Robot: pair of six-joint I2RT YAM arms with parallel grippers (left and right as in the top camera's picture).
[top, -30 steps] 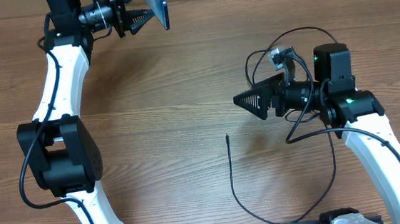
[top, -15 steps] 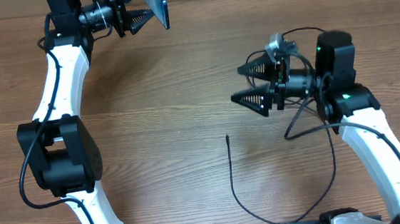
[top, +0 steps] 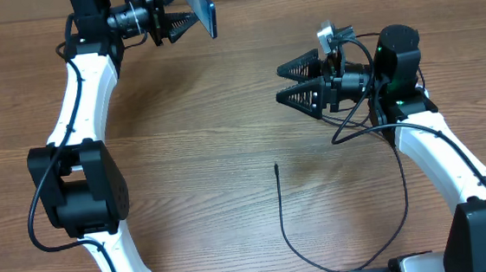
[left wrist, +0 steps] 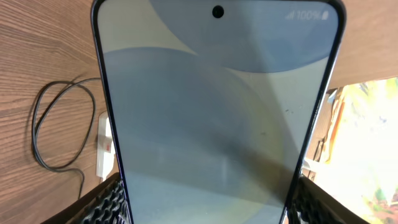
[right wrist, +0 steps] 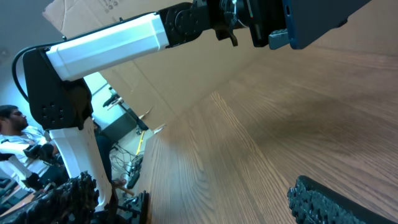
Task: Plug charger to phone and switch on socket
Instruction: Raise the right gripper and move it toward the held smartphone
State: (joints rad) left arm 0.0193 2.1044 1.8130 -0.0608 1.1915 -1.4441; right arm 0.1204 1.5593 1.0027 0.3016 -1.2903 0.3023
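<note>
1. Overhead: the left gripper (top: 180, 19) clamps the phone (top: 205, 16) by its edges, off the table (top: 224, 111) at the far side. The right gripper (top: 295, 84) hangs spread wide and empty. The charger (top: 283, 220) lies loose, its slim tip free and well apart from the phone. The step in hand looks like passing the phone to the right gripper. Next, the right gripper must reach the phone and grip it squarely.
2. Left wrist: the phone fills the view between ribbed fingers (left wrist: 115, 199). "100%" reads at top right. The socket (left wrist: 102, 146), with a red switch, lies behind.
3. Right wrist: its own fingers (right wrist: 329, 202) are parted, with nothing between them. The print on the box (right wrist: 81, 12) is too small to read.
</note>
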